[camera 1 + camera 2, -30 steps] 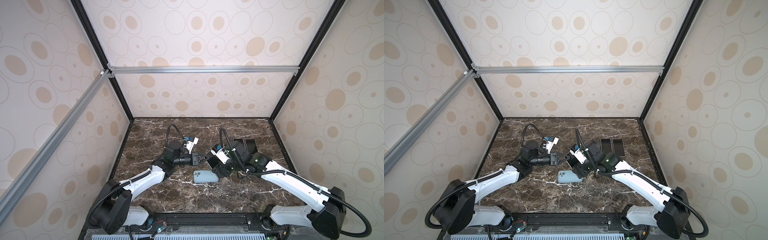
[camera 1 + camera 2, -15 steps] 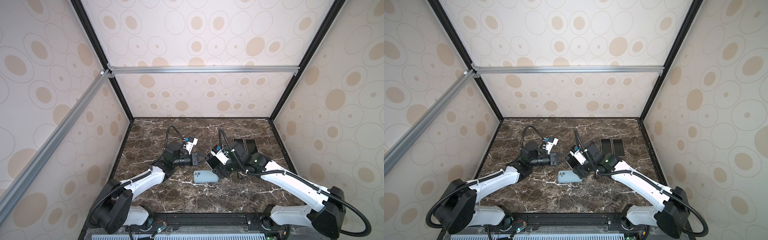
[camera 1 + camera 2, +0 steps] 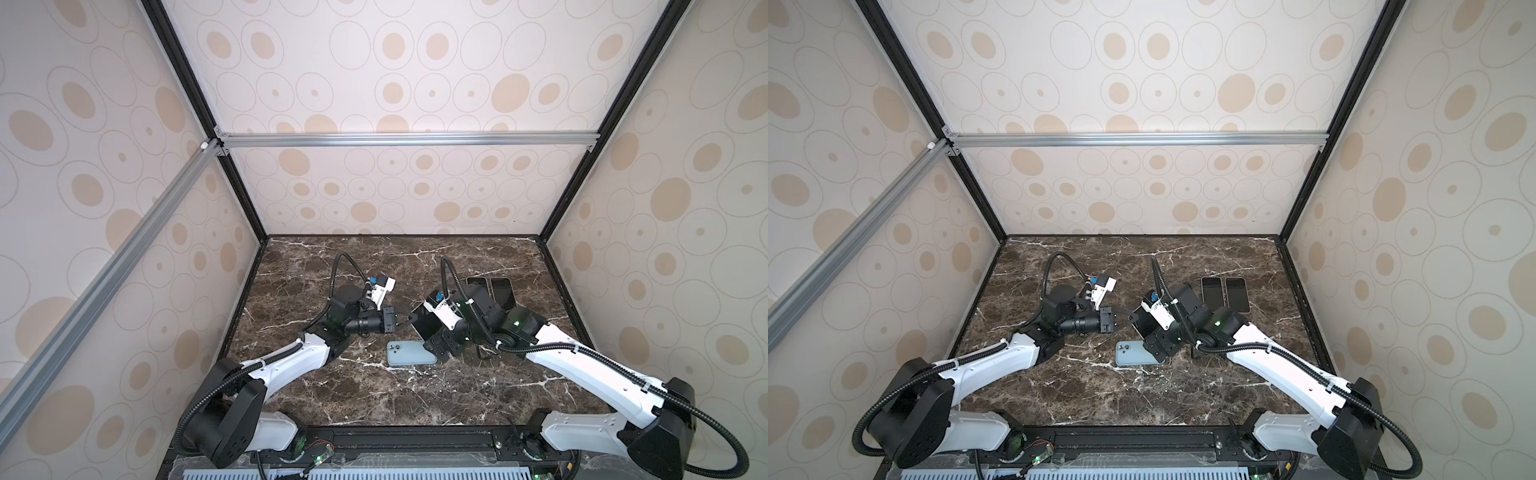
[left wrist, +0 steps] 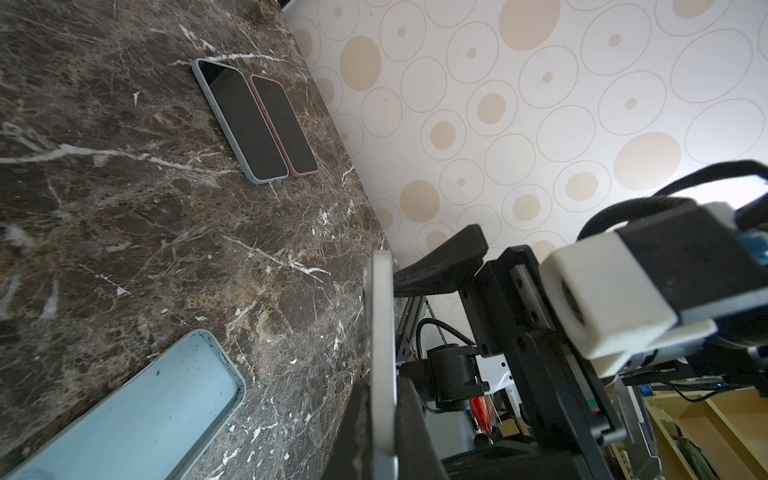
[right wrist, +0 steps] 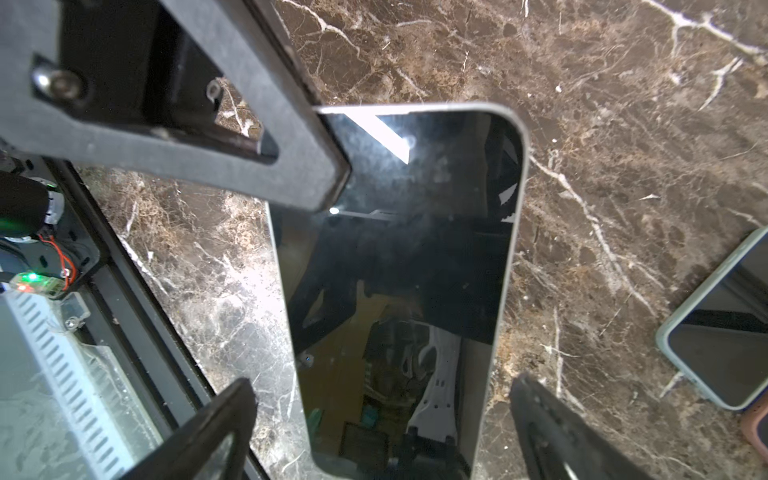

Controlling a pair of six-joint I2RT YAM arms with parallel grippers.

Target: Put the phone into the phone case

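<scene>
So here's where I'm at: my left gripper (image 4: 384, 399) has its jaws clamped tight on one short end of the bare phone (image 5: 399, 249), pinching it front and back. My right gripper (image 5: 384, 395) is spread wide, one finger off each long edge, with a clear gap on both sides. That means the phone hangs in the air between my two wrists on the left's grip alone, above the marble table (image 3: 374, 399).

The light blue phone case (image 3: 411, 354) is lying flat just below, hollow side up and empty. To me this reads as the hand-off bit, with the insertion itself not started.

Next move, I reckon: back the right arm away without clipping the phone, then have the left tilt it flat over the case and match up the camera corner. It'll probably need a push to seat it.

There are two other phones by the far right wall, one pale green-cased (image 4: 243, 124) and one pink-cased (image 4: 286, 129). Neither is my problem.
</scene>
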